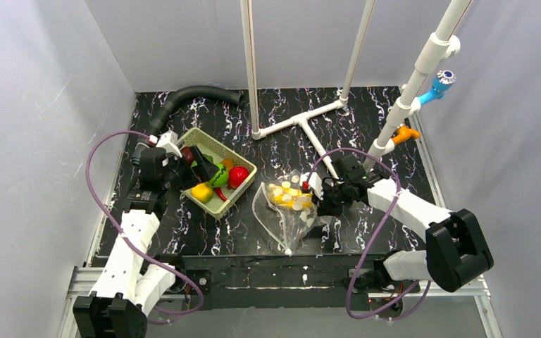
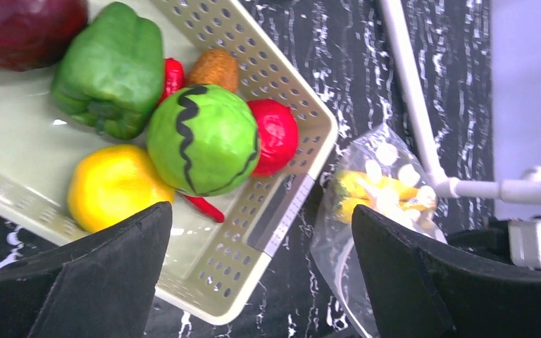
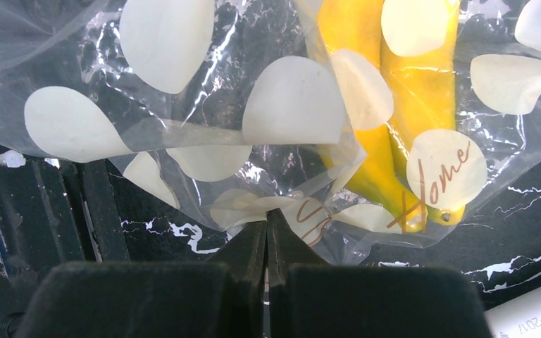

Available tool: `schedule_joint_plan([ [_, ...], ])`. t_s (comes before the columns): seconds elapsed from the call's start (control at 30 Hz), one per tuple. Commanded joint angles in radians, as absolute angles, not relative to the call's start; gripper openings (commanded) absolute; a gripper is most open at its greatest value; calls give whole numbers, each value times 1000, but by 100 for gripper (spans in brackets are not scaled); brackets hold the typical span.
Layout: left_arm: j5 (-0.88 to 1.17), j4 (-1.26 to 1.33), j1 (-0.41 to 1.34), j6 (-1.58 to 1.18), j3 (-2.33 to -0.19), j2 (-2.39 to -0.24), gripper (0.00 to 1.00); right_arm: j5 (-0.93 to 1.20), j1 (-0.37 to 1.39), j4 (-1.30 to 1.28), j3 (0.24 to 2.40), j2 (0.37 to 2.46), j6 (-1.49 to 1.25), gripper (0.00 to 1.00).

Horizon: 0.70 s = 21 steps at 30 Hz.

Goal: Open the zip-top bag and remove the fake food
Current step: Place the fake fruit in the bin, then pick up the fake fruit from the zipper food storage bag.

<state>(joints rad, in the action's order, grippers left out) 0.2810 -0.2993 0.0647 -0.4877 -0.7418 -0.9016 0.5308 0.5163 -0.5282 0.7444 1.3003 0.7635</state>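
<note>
The zip-top bag (image 1: 287,205), clear with off-white dots, lies on the black mat to the right of the basket. A yellow banana (image 3: 373,91) shows inside it. My right gripper (image 3: 267,220) is shut on the bag's crinkled edge, at the bag's right side (image 1: 322,196). The pale green basket (image 1: 252,169) holds fake food: a green striped ball (image 2: 203,137), a green pepper (image 2: 109,67), a yellow piece (image 2: 109,186), a bright red piece (image 2: 276,134) and a dark red one (image 2: 21,28). My left gripper (image 2: 260,225) hangs open over the basket, holding nothing.
A white pipe frame (image 1: 299,120) stands behind the bag, with an orange clamp (image 1: 405,132) and a blue one (image 1: 440,84) on its right post. A black hose (image 1: 190,94) curves at the back left. Grey walls close in on both sides.
</note>
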Motion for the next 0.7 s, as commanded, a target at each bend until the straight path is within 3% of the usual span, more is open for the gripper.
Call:
schedule_joint_plan([
  [0.0,462,-310,58,-515,-703,-837,98,558,509,-544,769,1287,776,2],
  [0.3,608,-308,81,-596,-658,-836,98,561,510,-551,770,1287,779,2],
  [0.67,496,-308,324,-596,-631,-820,98,564,508,-557,772,1287,782,2],
])
